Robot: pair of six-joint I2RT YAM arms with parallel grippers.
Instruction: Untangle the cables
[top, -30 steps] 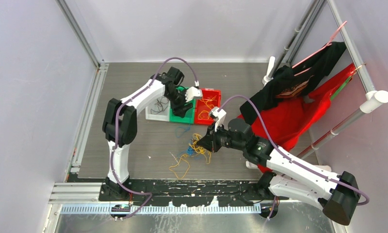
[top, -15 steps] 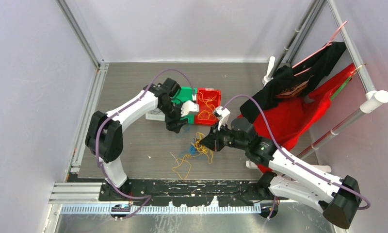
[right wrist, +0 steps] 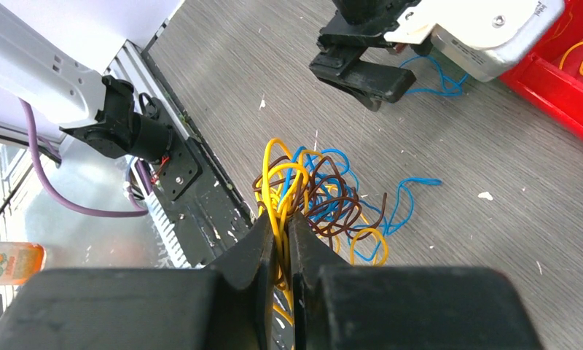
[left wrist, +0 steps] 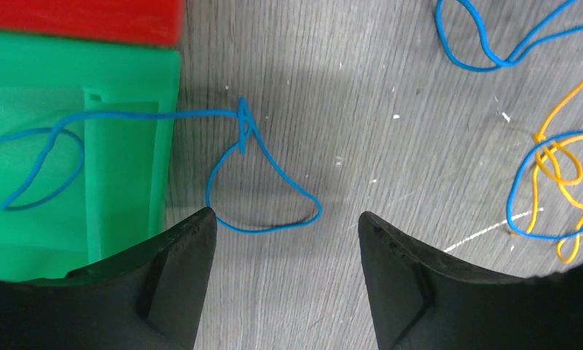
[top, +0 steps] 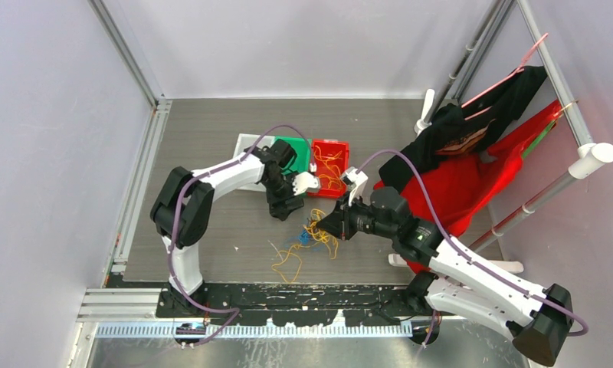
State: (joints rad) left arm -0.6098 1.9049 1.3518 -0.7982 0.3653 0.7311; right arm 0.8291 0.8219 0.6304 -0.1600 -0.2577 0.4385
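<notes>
Left wrist view shows my left pincer (left wrist: 285, 292) with its jaws standing apart and nothing between them, hanging over the bare grey table (left wrist: 390, 87). A loose blue wire (left wrist: 201, 113) lies at twelve o'clock from the jaws. One loop of it rests on the table just beyond my fingertips, and the rest runs off toward nine o'clock across the green bin (left wrist: 128, 73). The red bin (left wrist: 84, 18) sits at eleven o'clock, right against the green one. Out at three o'clock a yellow-and-blue knot (left wrist: 558, 175) lies on the table, apart from me.

On the right wrist camera my right pincer (right wrist: 283, 248) is pressed together on a few yellow strands of the tangle of cables (right wrist: 318, 193). That tangle is a bunch of yellow, blue and dark brown loops standing up off the table at twelve o'clock from my fingers.

From above, the tangle lies near the middle of the table. My right pincer bites its three o'clock edge. My left pincer is at its eleven o'clock, near but not touching. Loose yellow loops (top: 286, 262) trail off toward seven o'clock. A red cloth (top: 457, 195) and a black garment (top: 449, 134) hang at three o'clock.
</notes>
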